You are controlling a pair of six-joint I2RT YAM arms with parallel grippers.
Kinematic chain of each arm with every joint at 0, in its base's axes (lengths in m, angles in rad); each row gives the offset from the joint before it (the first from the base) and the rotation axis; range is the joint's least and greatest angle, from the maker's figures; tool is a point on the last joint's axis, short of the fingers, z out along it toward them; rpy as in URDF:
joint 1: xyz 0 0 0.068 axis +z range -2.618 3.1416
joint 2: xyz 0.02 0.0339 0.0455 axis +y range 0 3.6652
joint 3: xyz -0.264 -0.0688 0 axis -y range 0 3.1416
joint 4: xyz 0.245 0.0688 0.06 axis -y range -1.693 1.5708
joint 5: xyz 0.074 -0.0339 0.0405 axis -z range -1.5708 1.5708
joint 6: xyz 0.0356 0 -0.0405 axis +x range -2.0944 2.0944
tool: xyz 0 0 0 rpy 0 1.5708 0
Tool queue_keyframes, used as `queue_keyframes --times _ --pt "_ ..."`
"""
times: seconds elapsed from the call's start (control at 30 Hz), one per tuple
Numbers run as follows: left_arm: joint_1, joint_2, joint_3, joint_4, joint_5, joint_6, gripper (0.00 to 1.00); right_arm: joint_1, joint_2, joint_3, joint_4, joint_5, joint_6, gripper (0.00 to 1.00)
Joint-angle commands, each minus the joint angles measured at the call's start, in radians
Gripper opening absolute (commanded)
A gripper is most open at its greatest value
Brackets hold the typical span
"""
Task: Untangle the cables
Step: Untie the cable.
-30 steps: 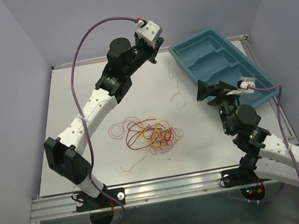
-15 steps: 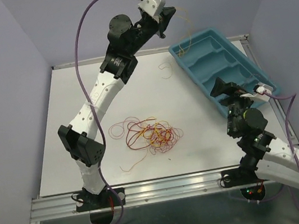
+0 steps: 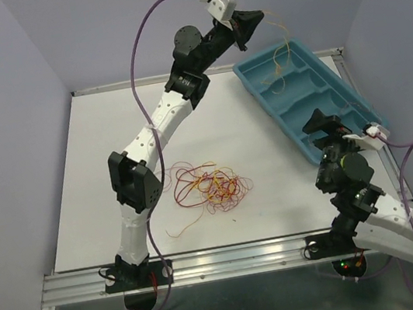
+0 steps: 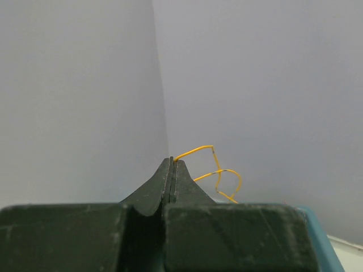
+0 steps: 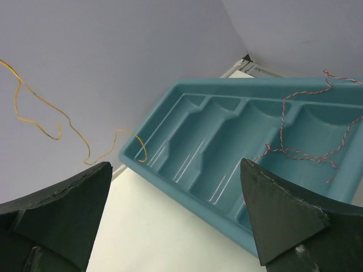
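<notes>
Left arm has swung further right and far since a second ago. The left gripper (image 3: pixel 255 24) is now raised over the far end of the teal tray (image 3: pixel 313 95), fingers pinched tight on one yellow strand (image 4: pixel 195 151) whose loose end dangles into the tray's far compartment. Right arm has pulled back to the near right; right gripper (image 5: pixel 174 170) is spread wide with nothing in it. Rest of the cables (image 3: pixel 210 186) sit as a red/orange/yellow tangle in the middle of the table (image 3: pixel 94 141). A red-and-white twisted strand (image 5: pixel 300 150) lies in the tray toward its near end.
</notes>
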Motion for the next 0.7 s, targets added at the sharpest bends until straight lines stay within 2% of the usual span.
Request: queue_keyframes --times 0.0,0.37,0.67 --pt "-0.014 0.032 0.048 0.169 0.003 -0.109 0.0 0.009 -0.045 -0.021 0.013 0.1 0.028 0.99" --pt "-0.045 0.167 -0.049 0.228 0.02 -0.1 0.0 0.009 -0.15 -0.029 -0.019 0.254 0.083 0.98" --pt "-0.051 0.146 -0.069 0.217 0.049 -0.045 0.0 0.009 -0.206 -0.03 -0.059 0.272 0.108 0.97"
